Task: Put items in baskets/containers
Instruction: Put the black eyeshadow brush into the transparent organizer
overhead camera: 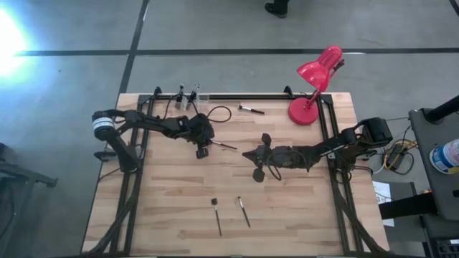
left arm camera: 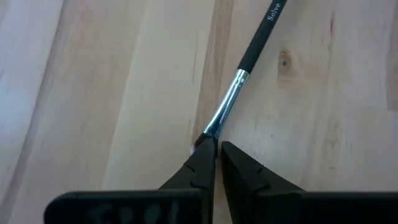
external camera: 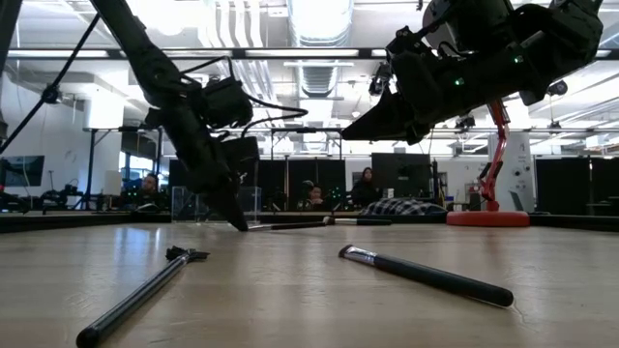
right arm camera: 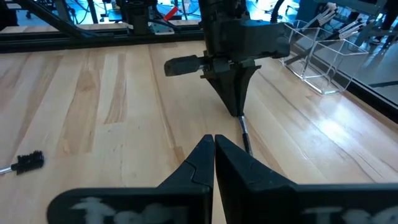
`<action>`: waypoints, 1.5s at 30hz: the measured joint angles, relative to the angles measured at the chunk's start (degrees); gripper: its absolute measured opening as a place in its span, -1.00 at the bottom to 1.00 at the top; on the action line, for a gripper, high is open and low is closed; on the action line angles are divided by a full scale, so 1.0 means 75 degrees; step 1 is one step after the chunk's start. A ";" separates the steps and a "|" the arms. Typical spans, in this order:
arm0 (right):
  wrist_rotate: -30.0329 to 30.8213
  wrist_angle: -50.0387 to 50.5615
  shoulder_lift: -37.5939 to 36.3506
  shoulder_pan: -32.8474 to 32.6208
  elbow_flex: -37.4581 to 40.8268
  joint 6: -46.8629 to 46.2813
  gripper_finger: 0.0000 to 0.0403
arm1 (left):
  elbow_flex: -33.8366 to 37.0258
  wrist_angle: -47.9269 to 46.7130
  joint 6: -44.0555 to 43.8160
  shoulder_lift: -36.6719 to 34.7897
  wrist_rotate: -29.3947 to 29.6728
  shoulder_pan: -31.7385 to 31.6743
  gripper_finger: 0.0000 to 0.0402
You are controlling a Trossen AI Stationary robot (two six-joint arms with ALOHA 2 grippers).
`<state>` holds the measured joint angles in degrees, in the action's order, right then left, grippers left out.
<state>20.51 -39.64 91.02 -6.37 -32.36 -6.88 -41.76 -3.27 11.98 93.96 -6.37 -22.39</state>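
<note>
Pale striped wooden bench [overhead camera: 172, 201]. Glossy red desk lamp [overhead camera: 314, 80]. Slim makeup brush [left arm camera: 244, 68]: black handle, silver ferrule, white lettering. Clear plastic containers [right arm camera: 323, 59].

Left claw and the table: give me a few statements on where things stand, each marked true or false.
1. The left claw is pinched on the end of a brush lying on the table. True.
2. The right claw holds a brush. False: it is shut on nothing, above the table's middle.
3. Two brushes lie near the table's front edge. True.
4. The red lamp stands by the left arm. False: it is at the far right corner.
5. The clear containers are empty. False: some sticks already stand inside.
</note>
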 joint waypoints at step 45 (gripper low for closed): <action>0.0000 0.0055 0.0000 0.0000 0.0000 -0.0201 -0.96 | 0.0119 -0.1304 -0.0505 -0.1221 0.0808 0.1392 -0.90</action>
<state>20.51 -39.22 91.02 -6.37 -32.36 -8.38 -40.86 -13.04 8.20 84.80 -0.31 -11.95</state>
